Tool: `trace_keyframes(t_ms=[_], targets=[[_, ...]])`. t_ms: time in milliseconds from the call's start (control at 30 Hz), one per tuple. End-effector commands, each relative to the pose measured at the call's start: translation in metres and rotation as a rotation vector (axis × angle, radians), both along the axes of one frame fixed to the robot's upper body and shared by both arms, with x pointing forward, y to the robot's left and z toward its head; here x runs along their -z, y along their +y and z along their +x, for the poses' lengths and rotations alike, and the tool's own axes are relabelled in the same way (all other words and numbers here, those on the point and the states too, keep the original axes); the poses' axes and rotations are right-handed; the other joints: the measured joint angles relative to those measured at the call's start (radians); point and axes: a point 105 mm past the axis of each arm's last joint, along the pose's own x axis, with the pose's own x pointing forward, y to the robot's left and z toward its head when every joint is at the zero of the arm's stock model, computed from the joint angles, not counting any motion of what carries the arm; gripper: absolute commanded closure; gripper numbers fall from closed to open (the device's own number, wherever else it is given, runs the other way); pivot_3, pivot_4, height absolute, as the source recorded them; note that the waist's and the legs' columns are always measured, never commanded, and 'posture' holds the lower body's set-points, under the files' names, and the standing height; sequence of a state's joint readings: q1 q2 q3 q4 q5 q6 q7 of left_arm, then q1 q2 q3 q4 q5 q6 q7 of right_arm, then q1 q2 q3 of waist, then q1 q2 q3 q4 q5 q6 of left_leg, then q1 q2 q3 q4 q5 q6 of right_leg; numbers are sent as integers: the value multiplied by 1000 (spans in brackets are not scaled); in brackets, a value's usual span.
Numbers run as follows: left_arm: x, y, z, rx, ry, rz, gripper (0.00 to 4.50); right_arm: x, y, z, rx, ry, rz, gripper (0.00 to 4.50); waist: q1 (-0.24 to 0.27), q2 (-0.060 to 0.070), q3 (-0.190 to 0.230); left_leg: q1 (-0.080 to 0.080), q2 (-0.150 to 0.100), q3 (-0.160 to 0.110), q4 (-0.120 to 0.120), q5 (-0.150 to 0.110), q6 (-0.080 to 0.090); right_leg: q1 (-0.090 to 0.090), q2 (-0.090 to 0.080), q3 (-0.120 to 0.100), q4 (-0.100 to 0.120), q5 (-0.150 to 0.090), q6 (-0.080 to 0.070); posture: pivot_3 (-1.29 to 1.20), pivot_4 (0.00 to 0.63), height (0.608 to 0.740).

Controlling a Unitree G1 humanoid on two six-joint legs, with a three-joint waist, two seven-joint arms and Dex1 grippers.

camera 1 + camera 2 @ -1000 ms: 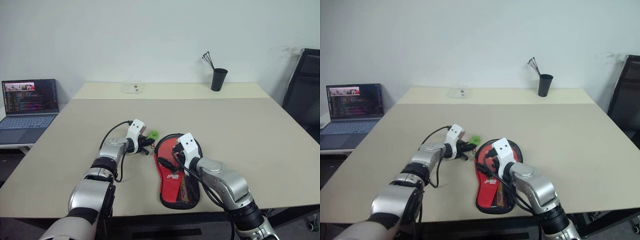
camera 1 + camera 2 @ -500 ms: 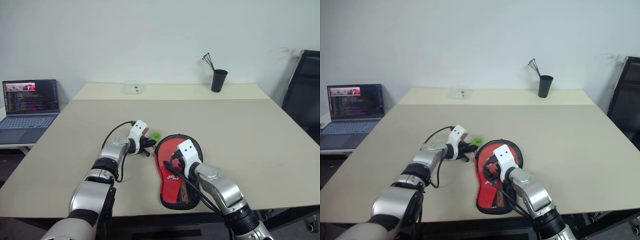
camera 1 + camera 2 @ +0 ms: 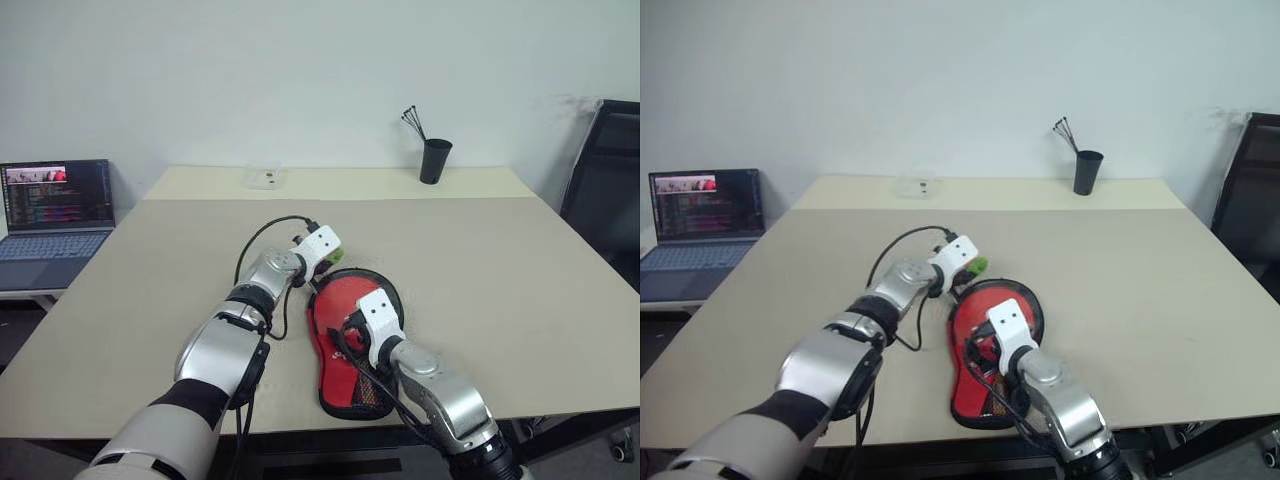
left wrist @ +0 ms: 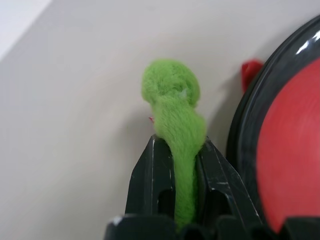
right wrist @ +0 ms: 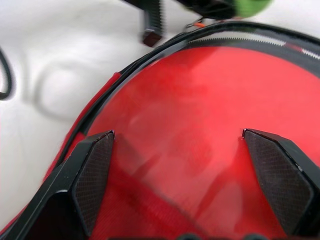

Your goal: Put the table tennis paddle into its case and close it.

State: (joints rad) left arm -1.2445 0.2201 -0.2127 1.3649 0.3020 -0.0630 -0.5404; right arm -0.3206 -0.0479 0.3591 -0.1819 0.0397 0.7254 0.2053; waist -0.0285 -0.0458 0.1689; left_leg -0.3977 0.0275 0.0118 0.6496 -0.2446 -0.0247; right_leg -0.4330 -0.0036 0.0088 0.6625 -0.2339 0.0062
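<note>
The case [image 3: 330, 305] lies flat near the table's front edge, red side up with a black zipped rim. At the rim's far left, my left gripper [image 4: 176, 145] is shut on the case's fuzzy green zipper tag [image 4: 175, 100], which sticks out past the fingertips; in the head view the tag [image 3: 333, 257] sits just beyond the case's round end. My right gripper [image 5: 177, 137] rests open over the red fabric, its two pads [image 5: 95, 165] spread wide with nothing between them. The paddle is hidden.
An open laptop [image 3: 55, 205] stands off the table's left side. A black cup with sticks [image 3: 434, 158] and a small clear box [image 3: 265, 178] sit at the far edge. A black chair [image 3: 605, 190] is on the right.
My left gripper has carried the green tag to the right and farther away along the case's round end, rolling its wrist. My right gripper has drawn back a little toward the near edge.
</note>
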Motion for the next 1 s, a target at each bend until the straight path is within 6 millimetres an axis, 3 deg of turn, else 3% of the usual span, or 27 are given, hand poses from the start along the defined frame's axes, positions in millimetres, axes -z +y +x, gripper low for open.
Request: trace_keyframes(t_ms=[33, 533, 767, 1000], targets=[[-28, -21, 5, 59, -139, 49, 4378, 34, -2, -15, 15, 128, -63, 0, 0, 0, 0, 0, 0, 0, 0, 0, 0, 0, 0, 0, 0, 0, 0, 0, 150, 740], [-64, -107, -9, 261, -426, 155, 4379, 42, 0, -38, 42, 175, -49, 0, 3, 0, 0, 0, 0, 0, 0, 0, 0, 0, 0, -1, -1, 0, 0, 0, 150, 740], [-61, -150, -30, 408, -437, 127, 4379, 43, 1, -39, 41, 181, -47, 0, 3, 0, 0, 0, 0, 0, -1, 0, 0, 0, 0, -1, -1, 0, 0, 0, 150, 740], [-45, -169, -48, 521, -373, 106, 4379, 44, 2, -36, 38, 177, -47, 0, 1, 0, 0, 0, 0, 2, -1, 0, 0, 0, 0, -1, -1, 0, 0, 0, 150, 740]])
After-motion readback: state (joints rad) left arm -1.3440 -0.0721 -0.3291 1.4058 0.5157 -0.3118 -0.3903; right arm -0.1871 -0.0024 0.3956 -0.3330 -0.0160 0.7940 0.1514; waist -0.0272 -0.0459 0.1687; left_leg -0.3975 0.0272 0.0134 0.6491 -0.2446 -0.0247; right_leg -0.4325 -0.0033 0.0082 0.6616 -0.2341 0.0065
